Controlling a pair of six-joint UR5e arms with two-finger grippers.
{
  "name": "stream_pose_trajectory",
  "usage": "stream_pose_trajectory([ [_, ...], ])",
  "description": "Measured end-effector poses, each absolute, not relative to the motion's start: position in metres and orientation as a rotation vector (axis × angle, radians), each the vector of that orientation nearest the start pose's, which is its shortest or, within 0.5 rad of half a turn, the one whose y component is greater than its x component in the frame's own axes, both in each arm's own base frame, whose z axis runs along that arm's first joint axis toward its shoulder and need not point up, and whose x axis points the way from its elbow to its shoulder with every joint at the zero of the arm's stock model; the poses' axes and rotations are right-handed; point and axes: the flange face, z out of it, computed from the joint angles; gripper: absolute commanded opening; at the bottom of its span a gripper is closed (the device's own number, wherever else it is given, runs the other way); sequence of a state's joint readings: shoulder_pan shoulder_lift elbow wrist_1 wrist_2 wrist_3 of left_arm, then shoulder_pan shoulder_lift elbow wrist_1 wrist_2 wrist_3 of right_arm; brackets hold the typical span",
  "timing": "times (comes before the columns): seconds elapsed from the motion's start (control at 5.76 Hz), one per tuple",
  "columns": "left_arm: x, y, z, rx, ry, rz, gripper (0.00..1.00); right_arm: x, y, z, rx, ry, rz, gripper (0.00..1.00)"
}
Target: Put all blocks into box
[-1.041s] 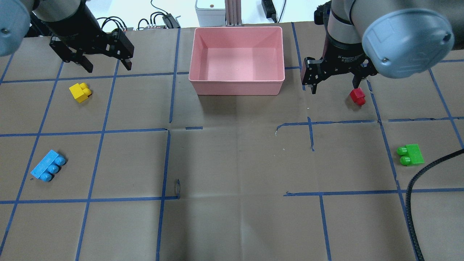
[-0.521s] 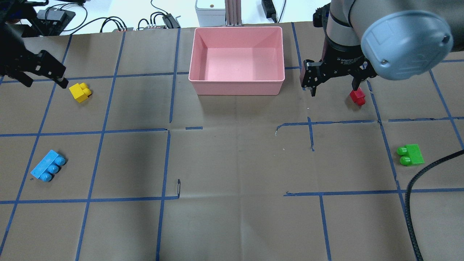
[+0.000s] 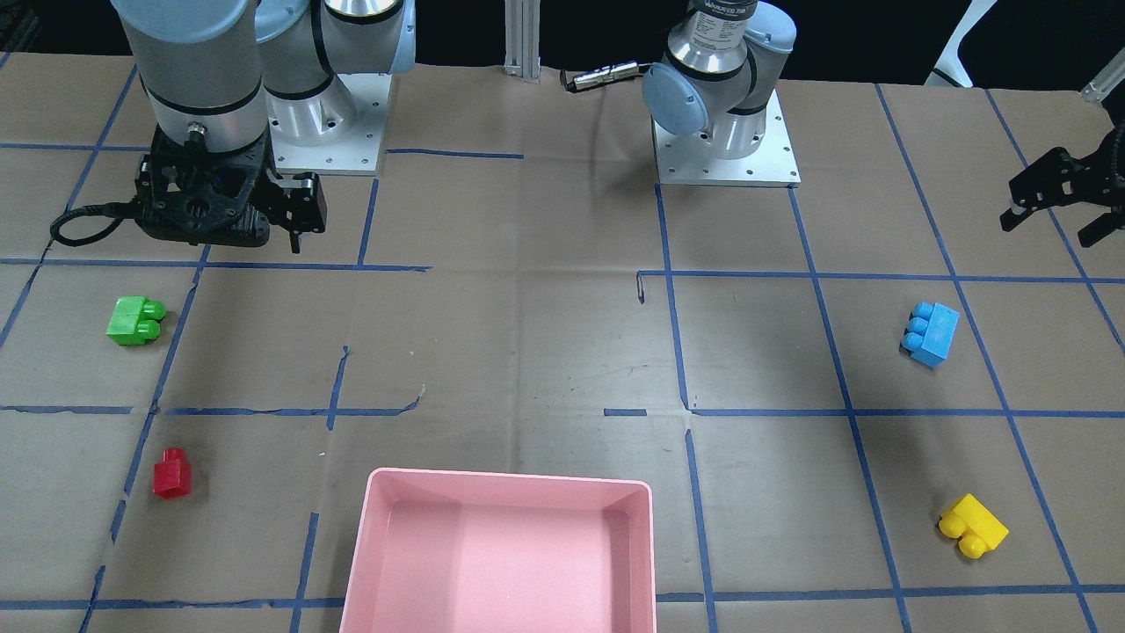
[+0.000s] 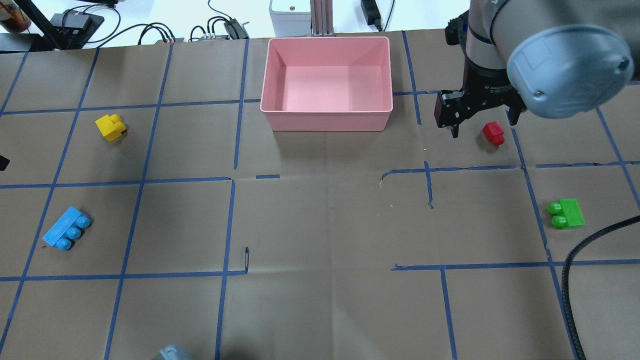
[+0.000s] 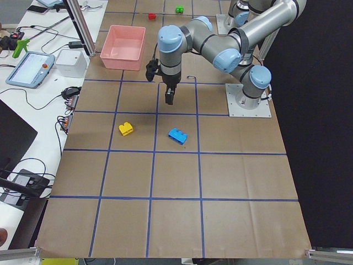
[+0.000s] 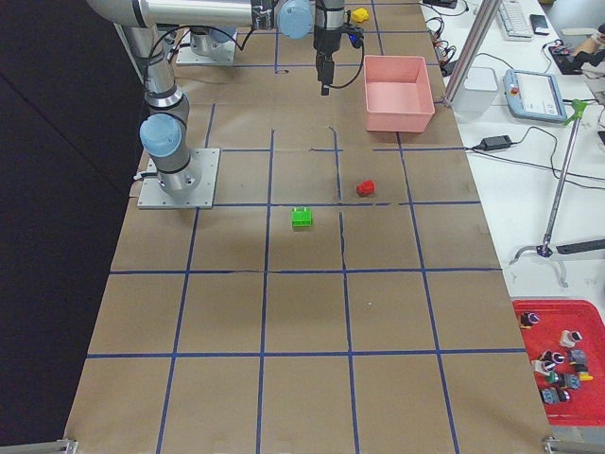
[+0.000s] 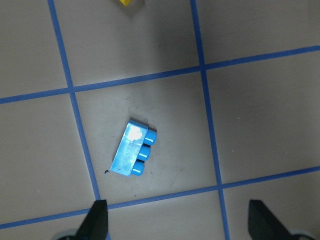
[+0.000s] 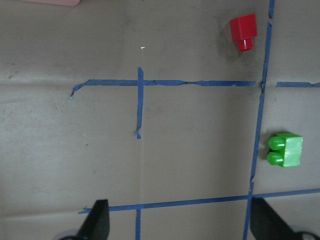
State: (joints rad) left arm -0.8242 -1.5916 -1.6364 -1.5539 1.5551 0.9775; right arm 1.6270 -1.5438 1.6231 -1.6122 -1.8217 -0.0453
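Note:
The pink box (image 4: 325,119) stands at the table's far middle, with nothing in it. The yellow block (image 4: 111,127) and the light-blue block (image 4: 66,228) lie on the left. The red block (image 4: 493,133) and the green block (image 4: 566,214) lie on the right. My right gripper (image 4: 482,122) hangs open above the table, well away from the red block; its wrist view shows the red block (image 8: 243,31) and the green block (image 8: 286,150). My left gripper (image 3: 1059,218) is open at the table's left side, above the light-blue block (image 7: 134,155).
A black cable (image 4: 575,260) curves over the table's near right corner. Cables and devices (image 4: 225,27) lie beyond the far edge. A side table carries a red parts tray (image 6: 558,364). Blue tape lines grid the brown table cover.
My left arm has swung left and nearer, leaving the overhead view almost wholly. My right gripper has shifted a little to the right. No block has moved.

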Motion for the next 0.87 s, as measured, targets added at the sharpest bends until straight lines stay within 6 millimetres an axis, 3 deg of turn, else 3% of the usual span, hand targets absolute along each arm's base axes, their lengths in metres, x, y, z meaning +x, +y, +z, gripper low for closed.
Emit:
stream_pose_trajectory([
  [0.17,0.25,-0.442,0.434,0.562,3.175,0.06,0.99,0.112,-0.486,0.462,-0.246,3.395,0.073,0.85],
  [0.35,0.253,-0.437,0.423,0.791,3.142,0.059,0.99,0.072,-0.476,0.457,-0.293,3.387,0.114,0.86],
  [0.52,0.254,-0.435,0.415,0.984,3.09,0.049,0.99,0.016,-0.464,0.442,-0.313,3.375,0.126,0.86],
  [0.69,0.256,-0.435,0.401,1.066,3.054,0.037,0.99,-0.04,-0.451,0.419,-0.314,3.353,0.099,0.86],
  [0.87,0.26,-0.435,0.373,1.067,3.029,0.016,0.99,-0.085,-0.435,0.388,-0.26,3.296,0.067,0.86],
])
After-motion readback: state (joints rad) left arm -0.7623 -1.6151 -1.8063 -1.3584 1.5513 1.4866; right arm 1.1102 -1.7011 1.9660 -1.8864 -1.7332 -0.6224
